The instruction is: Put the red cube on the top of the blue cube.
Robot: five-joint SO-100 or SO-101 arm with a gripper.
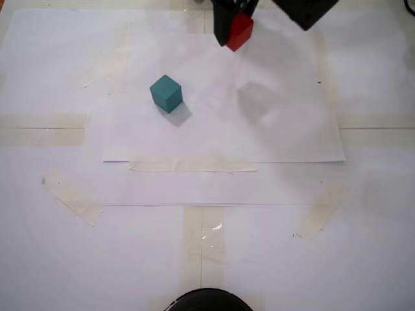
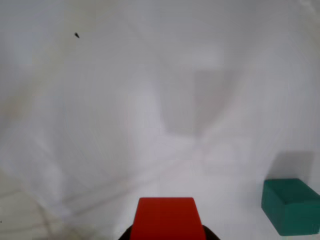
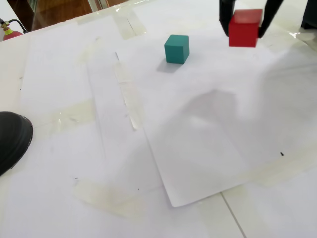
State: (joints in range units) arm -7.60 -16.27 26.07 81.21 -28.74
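The red cube (image 1: 240, 31) (image 3: 244, 27) hangs in the air above the white paper, and my gripper (image 1: 235, 27) (image 3: 245, 25) is shut on it with a black finger on either side. In the wrist view the red cube (image 2: 167, 218) fills the bottom centre. The blue cube (image 1: 166, 93) (image 3: 177, 48) (image 2: 291, 205) is teal and rests on the paper. It lies to the lower left of the held cube in a fixed view and at the lower right of the wrist view. The two cubes are apart.
White paper sheets (image 1: 220, 97) taped with beige strips (image 1: 192, 164) cover the table. A dark round object (image 1: 207, 300) (image 3: 11, 139) sits at the table edge. A cube-shaped shadow (image 3: 213, 106) falls on the paper below the held cube.
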